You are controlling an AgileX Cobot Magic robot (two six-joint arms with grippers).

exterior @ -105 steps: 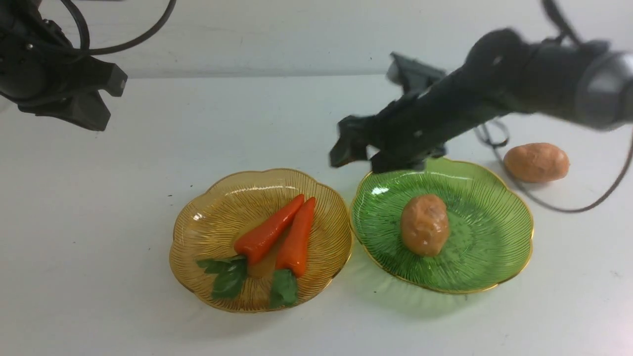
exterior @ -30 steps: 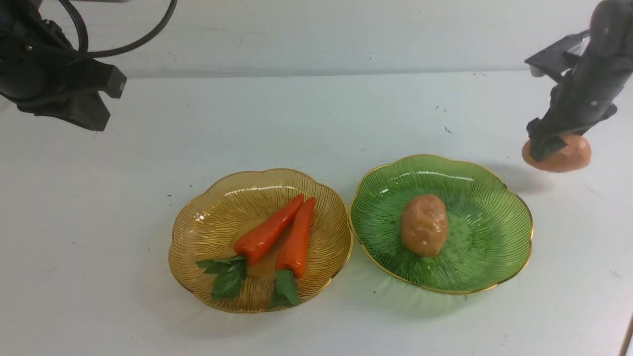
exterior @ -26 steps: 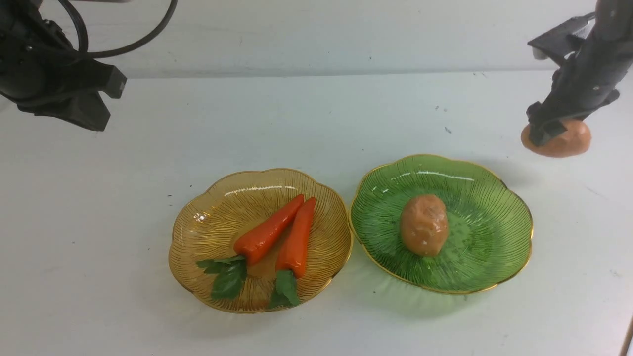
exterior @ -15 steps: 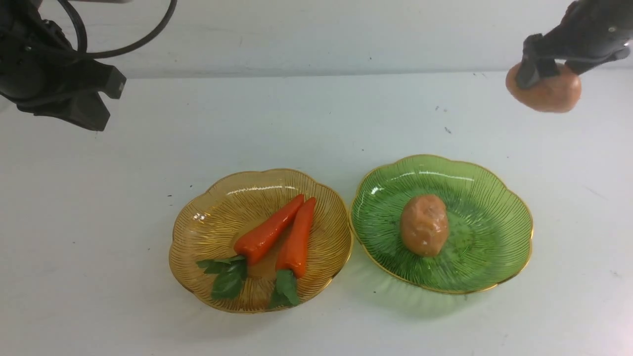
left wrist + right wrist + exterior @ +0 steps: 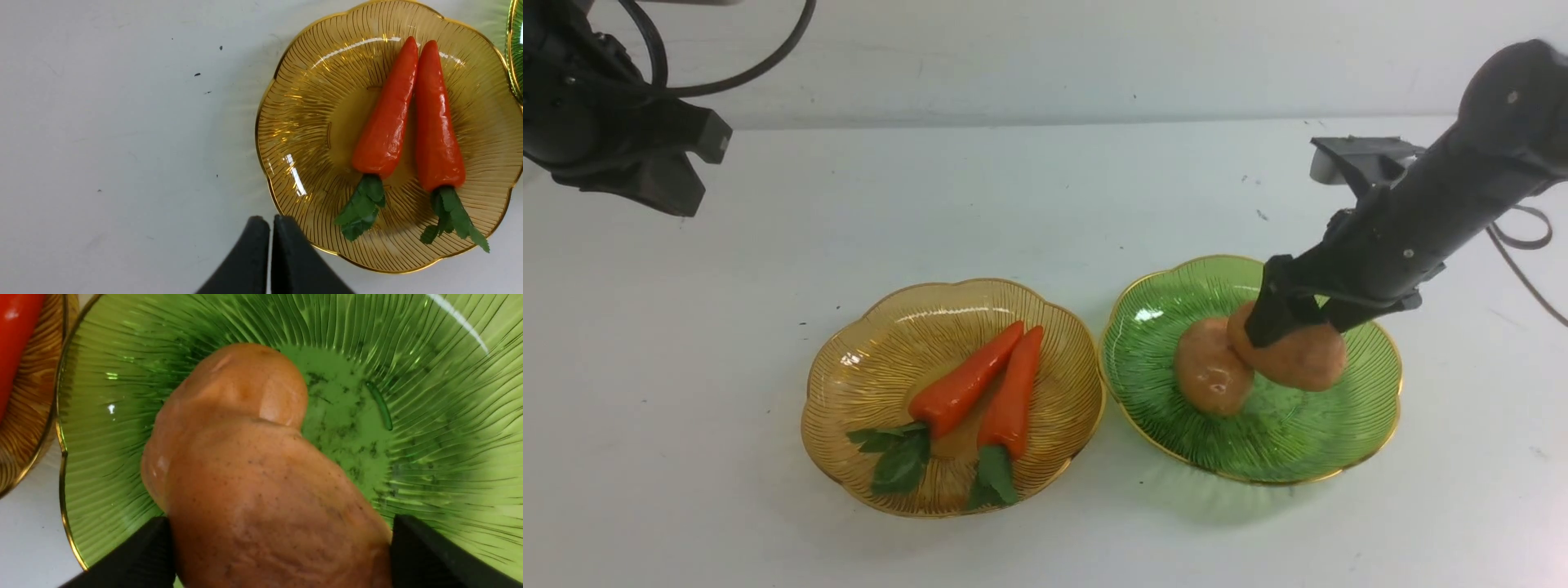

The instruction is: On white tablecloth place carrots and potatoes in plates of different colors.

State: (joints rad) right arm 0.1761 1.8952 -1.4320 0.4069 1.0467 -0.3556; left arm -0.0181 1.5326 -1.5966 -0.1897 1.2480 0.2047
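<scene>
Two orange carrots (image 5: 980, 388) with green tops lie side by side in the amber-yellow plate (image 5: 866, 392); they also show in the left wrist view (image 5: 408, 118). One potato (image 5: 1209, 371) lies in the green plate (image 5: 1339, 433). My right gripper (image 5: 1290, 322) is open, with the second potato (image 5: 1298, 359) between its fingers over the green plate, against the first one. In the right wrist view the second potato (image 5: 265, 510) fills the space between the black fingers (image 5: 433, 555). My left gripper (image 5: 270, 222) is shut and empty, raised at the far left.
The white tablecloth (image 5: 1013, 196) spreads around both plates, which stand close side by side. A black cable (image 5: 1515, 237) from the right arm hangs at the far right. A pale wall rises behind the table.
My right gripper lifted the second potato from the cloth at the far right, carried it left and lowered it over the green plate. The first potato shifted slightly left. The left arm has not moved.
</scene>
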